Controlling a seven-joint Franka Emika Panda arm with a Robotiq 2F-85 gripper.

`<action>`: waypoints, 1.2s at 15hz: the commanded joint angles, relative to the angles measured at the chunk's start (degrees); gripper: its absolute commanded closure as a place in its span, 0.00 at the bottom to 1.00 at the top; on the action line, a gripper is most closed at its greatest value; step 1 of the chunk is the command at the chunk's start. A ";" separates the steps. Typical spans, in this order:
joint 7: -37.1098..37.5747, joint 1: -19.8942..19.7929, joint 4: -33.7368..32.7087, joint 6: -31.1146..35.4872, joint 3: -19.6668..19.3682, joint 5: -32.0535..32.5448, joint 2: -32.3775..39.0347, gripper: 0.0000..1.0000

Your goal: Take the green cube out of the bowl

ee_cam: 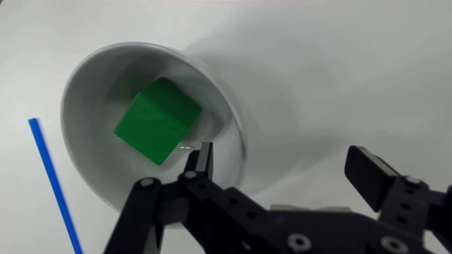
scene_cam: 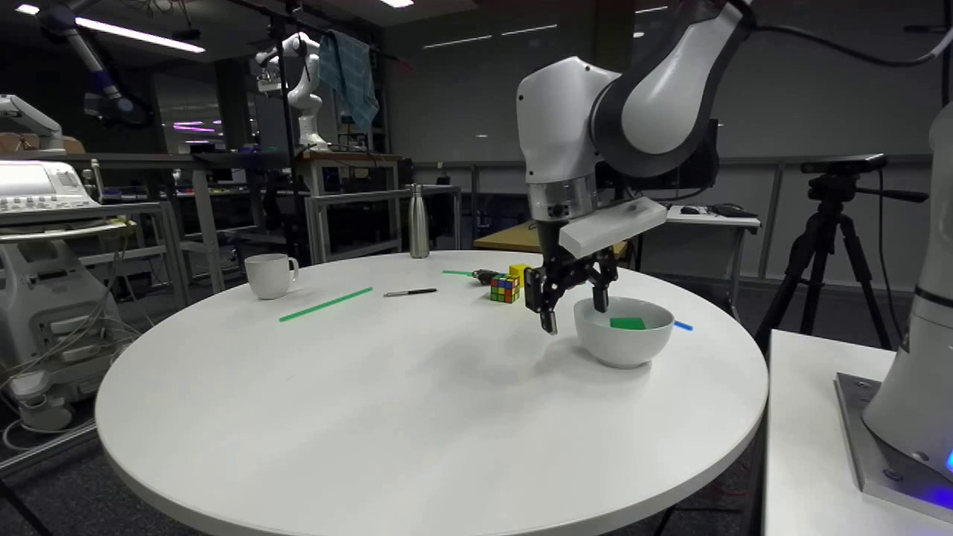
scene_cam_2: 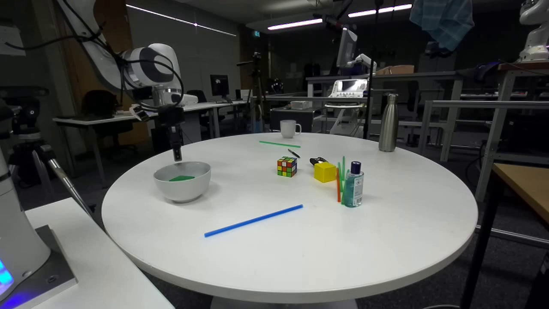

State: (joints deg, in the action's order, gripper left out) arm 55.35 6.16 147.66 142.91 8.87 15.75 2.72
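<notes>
The green cube (ee_cam: 155,123) rests inside the white bowl (ee_cam: 83,116), tilted against its inner side. The bowl stands upright on the round table in both exterior views (scene_cam: 625,348) (scene_cam_2: 182,192); there only part of the cube (scene_cam: 627,324) (scene_cam_2: 182,178) shows inside the rim. My gripper (ee_cam: 280,147) is open with nothing between its fingers. In the wrist view one finger overlaps the bowl's inside beside the cube, and the other is outside over the table. In an exterior view the gripper (scene_cam: 575,316) hangs at the bowl's rim, apart from the cube.
A blue stick (scene_cam_2: 254,221) lies near the bowl. A Rubik's cube (scene_cam_2: 287,166), a yellow block (scene_cam_2: 325,172), a small bottle (scene_cam_2: 354,189) and upright thin sticks (scene_cam_2: 339,184) stand farther across. A white mug (scene_cam: 269,276), a green stick (scene_cam: 326,304) and a metal flask (scene_cam: 418,223) are farther off.
</notes>
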 commanded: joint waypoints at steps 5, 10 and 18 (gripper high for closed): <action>-1.68 1.32 2.45 3.01 -0.91 -2.17 1.61 0.00; -2.06 1.66 2.98 3.35 -0.82 -2.88 1.88 0.26; -3.18 2.99 2.39 3.62 -0.20 -5.27 4.09 0.87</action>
State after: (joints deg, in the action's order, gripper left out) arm 54.90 8.10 149.92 144.31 8.90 13.34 5.48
